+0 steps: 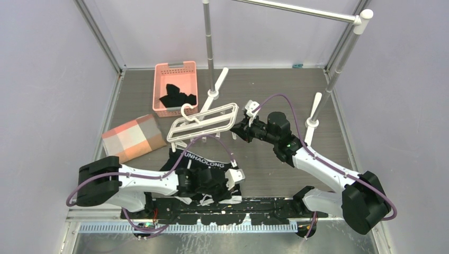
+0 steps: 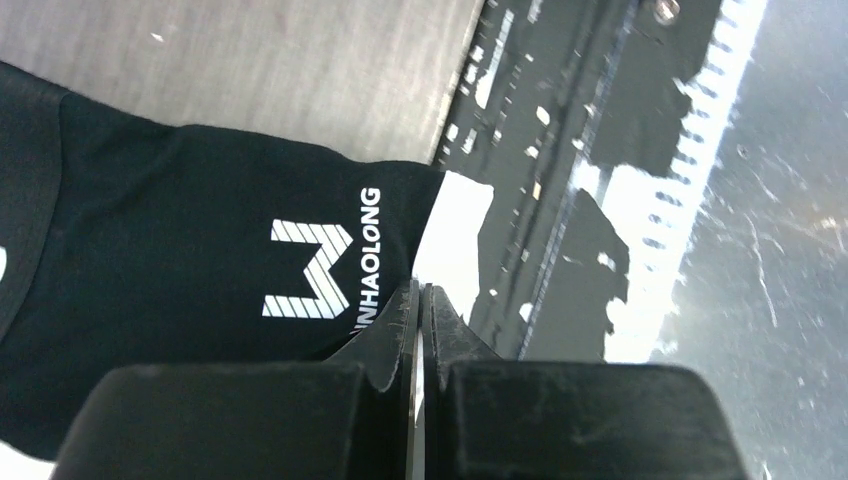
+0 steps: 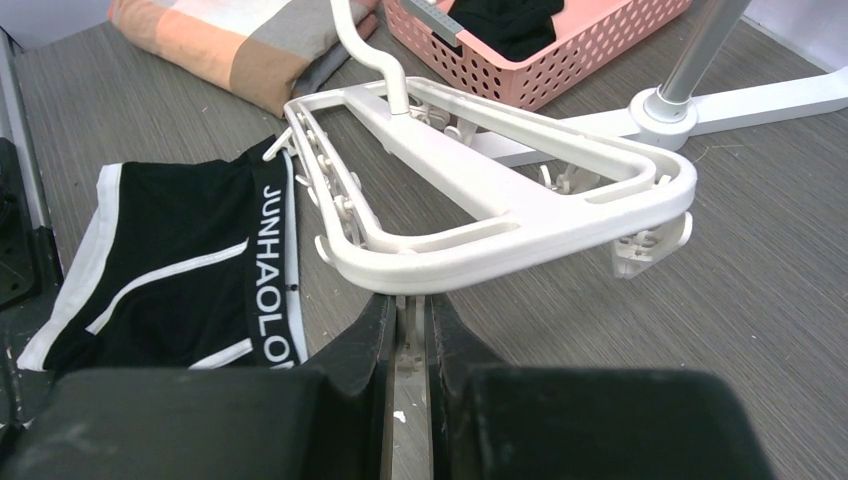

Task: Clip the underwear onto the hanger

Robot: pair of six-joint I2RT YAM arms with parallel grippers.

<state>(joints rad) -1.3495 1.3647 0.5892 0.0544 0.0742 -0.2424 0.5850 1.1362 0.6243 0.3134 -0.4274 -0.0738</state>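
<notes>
The underwear (image 1: 204, 159), black briefs with white JUNHAOLONG lettering, lies on the table in front of the left arm. It also shows in the left wrist view (image 2: 180, 250) and the right wrist view (image 3: 180, 260). My left gripper (image 1: 229, 191) (image 2: 418, 290) is shut at the white leg hem, by the W logo, near the black base plate. The hanger (image 1: 212, 119) (image 3: 520, 215), a white clip frame with a hook, is held up tilted beyond the briefs. My right gripper (image 1: 236, 130) (image 3: 405, 300) is shut on a clip under the hanger's near rim.
A pink basket (image 1: 174, 66) (image 3: 570, 60) with plain black garments (image 1: 177, 96) stands at the back left. A folded orange-and-grey cloth (image 1: 133, 137) (image 3: 230, 40) lies left. The grey rail stand's pole (image 1: 209, 42) and white feet (image 1: 313, 114) stand behind the hanger.
</notes>
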